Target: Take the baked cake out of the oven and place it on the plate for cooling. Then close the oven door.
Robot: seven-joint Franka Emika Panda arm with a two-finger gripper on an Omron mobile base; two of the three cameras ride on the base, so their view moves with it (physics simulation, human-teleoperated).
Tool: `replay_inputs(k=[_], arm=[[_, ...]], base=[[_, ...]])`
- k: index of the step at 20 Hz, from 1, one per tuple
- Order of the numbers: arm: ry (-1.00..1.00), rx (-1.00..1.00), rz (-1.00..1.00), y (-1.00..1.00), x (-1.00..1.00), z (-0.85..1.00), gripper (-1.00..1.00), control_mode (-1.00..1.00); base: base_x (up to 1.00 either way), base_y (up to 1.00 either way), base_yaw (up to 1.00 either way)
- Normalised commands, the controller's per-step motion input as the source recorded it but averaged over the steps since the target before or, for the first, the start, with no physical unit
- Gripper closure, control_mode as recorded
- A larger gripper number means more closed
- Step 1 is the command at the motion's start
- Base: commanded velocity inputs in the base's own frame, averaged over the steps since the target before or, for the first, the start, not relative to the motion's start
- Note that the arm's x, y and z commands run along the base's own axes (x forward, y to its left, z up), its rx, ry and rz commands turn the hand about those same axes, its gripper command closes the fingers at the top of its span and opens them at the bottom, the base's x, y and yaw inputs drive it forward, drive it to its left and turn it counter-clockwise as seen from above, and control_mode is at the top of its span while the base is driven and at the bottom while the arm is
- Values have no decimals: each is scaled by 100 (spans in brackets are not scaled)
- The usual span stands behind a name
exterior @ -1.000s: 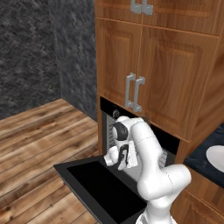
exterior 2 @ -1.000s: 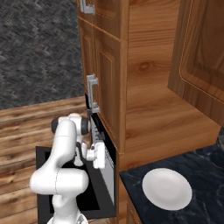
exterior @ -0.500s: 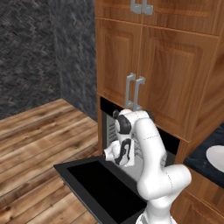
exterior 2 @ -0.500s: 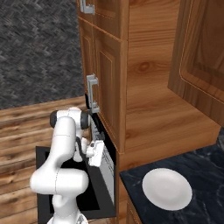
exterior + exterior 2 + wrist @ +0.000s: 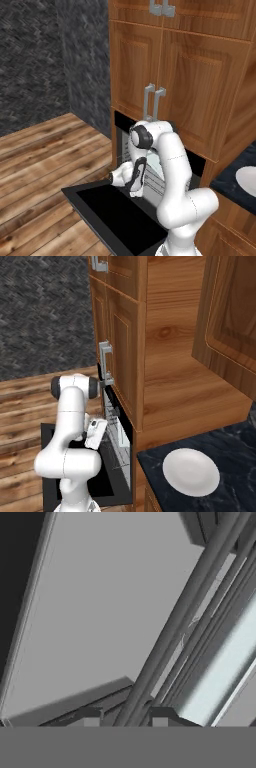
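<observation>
1. While the oven door [image 5: 115, 215] lay open, the gripper [image 5: 121, 718], fingers nearly together, held the bar of a wire rack [image 5: 170, 637] inside the oven [image 5: 117, 441].
2. The plate [image 5: 191, 471] sat bare on the counter; cake unseen, everything seemingly remained.

The arm [image 5: 172, 165] is a chain of smooth, rounded, glossy white segments, thick as pipes and swelling into bulbous elbows. At the joints sit dark round caps, charcoal to black (the plainest one faces the camera at the upper bend [image 5: 140, 137] in the left base view), and a dark band marks the wrist. The tool [image 5: 121, 716] ends in two small dark squared finger tips.
</observation>
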Motion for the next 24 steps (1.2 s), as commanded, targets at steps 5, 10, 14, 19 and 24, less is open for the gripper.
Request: replay_inputs(k=[5,10,14,19,24], arm=[[11,20,5,64,-60,0,100,-100],[17,22,5,60,-52,0,100,-100],[17,20,3,66,-53,0,100,-100],[17,19,3,72,-51,0,100,-100],[18,15,1,75,-51,0,100,-100]], base=[[0,0,0],[0,0,0],[0,0,0],[0,0,0],[0,0,0]])
